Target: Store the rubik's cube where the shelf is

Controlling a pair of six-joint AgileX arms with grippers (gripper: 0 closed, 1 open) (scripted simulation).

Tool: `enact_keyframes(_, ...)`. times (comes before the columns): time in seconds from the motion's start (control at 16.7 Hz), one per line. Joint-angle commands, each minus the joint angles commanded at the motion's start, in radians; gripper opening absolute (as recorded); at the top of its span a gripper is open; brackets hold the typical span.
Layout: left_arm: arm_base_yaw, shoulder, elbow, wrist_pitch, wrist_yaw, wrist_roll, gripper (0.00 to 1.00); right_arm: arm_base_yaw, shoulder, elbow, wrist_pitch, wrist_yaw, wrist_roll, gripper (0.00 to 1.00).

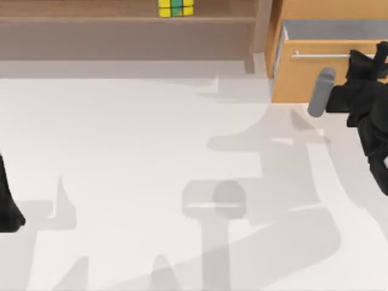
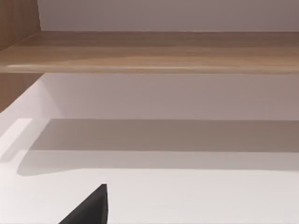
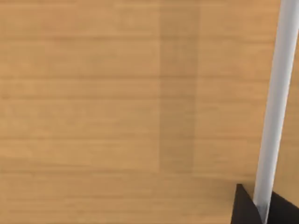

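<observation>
top view: the rubik's cube [image 1: 176, 7] sits on the shelf [image 1: 121, 20] at the desk's far edge, resting on the horizontal board a little left of the shelf's upright end post. it's a blocky little thing, yellow and green squares split by dark lines. the shelf itself is long and low, light brown wood with a smooth grain, and below the board runs a shadowed recess down to the desk [image 1: 121, 151], which is a flat, pale, matte surface streaked with soft grey shadows.

over at the far right corner stands the drawer cabinet [image 1: 303, 79], warmer orange wood, its drawer pulled out to show a grey inside, with a thin silver handle [image 1: 321, 56] running across the front. the right gripper [image 1: 377, 57] is right at that handle's right end, black and angular, with a grey cylindrical part of the arm slanting just in front of the drawer face. in the right wrist view the handle [image 3: 275, 107] reads as a smooth pale rod standing off the wood-grain panel, and the dark fingertips [image 3: 245, 207] sit to either side of it at its lower end, closed in narrow on the rod.

the left arm [image 1: 9, 200] is parked at the desk's left edge, a dark shape; whether its gripper is wide or narrow, i cannot tell. the left wrist view looks at the shelf board [image 2: 149, 51], a rounded wooden edge over the pale recess.
</observation>
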Motion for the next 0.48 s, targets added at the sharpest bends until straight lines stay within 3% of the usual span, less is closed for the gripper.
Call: enact_keyframes(0.48, 0.0, 0.0, 0.0, 0.0, 0.0, 0.0, 1.0, -0.005, 0.01, 0.032, -0.019, -0.003, 0.003, 0.0)
